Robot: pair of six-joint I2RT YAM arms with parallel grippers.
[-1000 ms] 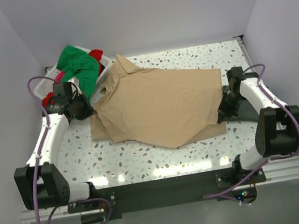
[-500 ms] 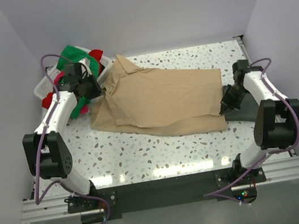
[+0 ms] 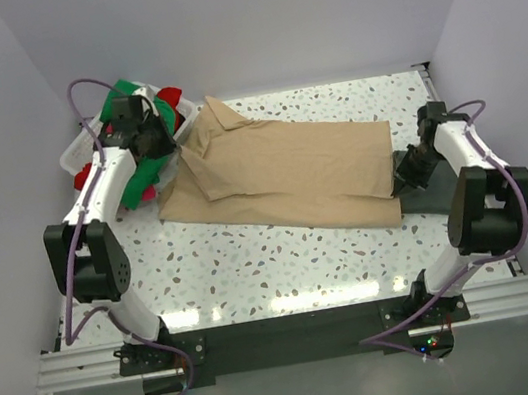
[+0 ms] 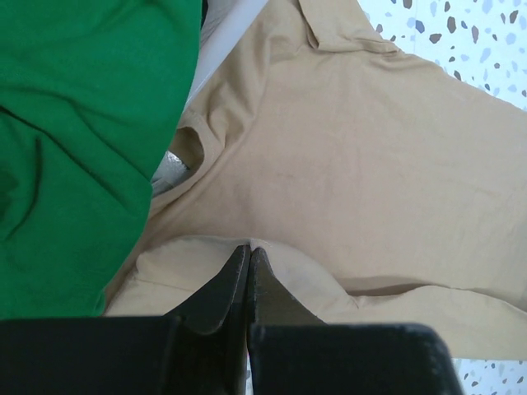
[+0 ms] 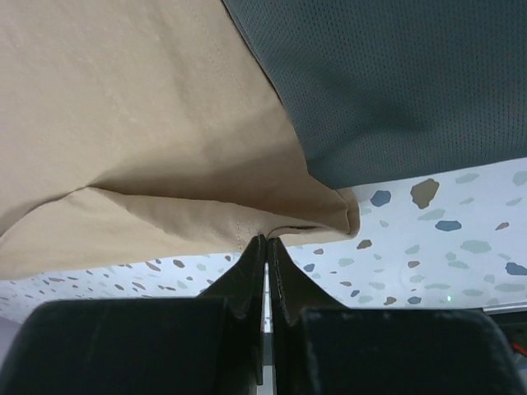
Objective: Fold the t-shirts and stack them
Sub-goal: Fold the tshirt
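The tan t-shirt [image 3: 290,168] lies across the table, its near edge folded over so it forms a long narrow band. My left gripper [image 3: 165,153] is shut on a fold of the tan shirt [image 4: 370,156] at its left end, beside the basket; the jaws [image 4: 249,248] pinch the cloth. My right gripper [image 3: 405,176] is shut on the tan hem [image 5: 123,115] at the right end, with the jaws [image 5: 265,240] closed on it. A dark grey t-shirt [image 3: 438,195] lies partly under that end and also shows in the right wrist view [image 5: 395,82]. A green t-shirt [image 4: 82,148] and a red one [image 3: 169,97] are heaped in the basket.
The white plastic basket [image 3: 74,154] stands at the back left corner, touching the tan shirt's collar end. Side walls close in on left and right. Speckled table surface [image 3: 284,255] shows in front of the shirt.
Both grippers moved away from the arm bases, carrying the tan shirt's near edge over its far part. The shirt went from spread wide to a narrower folded band.
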